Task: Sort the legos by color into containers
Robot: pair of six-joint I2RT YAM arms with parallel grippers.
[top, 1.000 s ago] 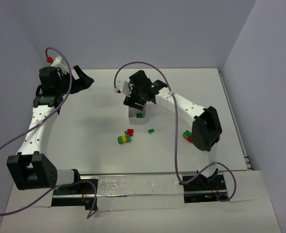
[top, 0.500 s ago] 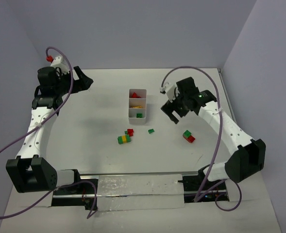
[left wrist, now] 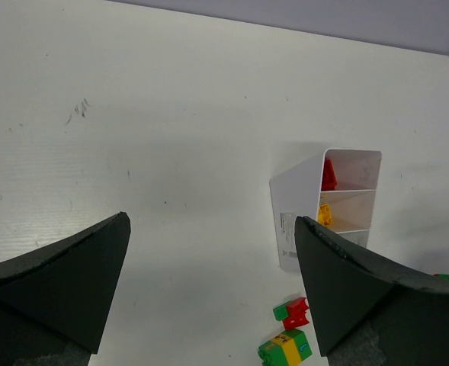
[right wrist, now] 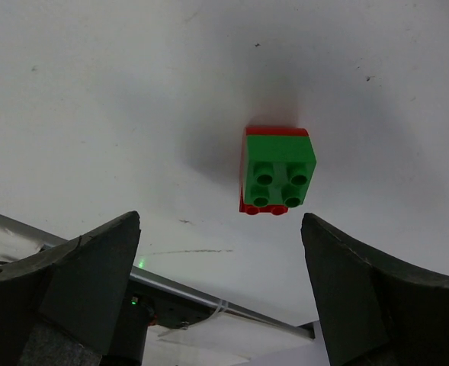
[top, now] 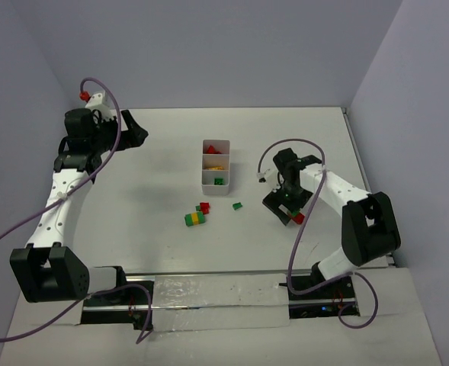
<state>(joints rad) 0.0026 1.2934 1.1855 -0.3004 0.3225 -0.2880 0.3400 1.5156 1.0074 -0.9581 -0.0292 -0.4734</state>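
Right fingers [right wrist: 79,282] are spread wide, hovering over a green-on-red stack [right wrist: 277,171] that sits on the tabletop [right wrist: 94,91], a bit right of centre in the wrist frame. Nothing's touching it. Left fingers [left wrist: 64,282] are apart too and holding nothing, way up in the upper left of the top view. Tray [top: 215,189] is mid-frame: red in the top compartment, yellow in the middle, green in the bottom one. Loose just below it: a green-yellow stack [top: 195,219], a red brick [top: 205,207] and a green brick [top: 238,206].
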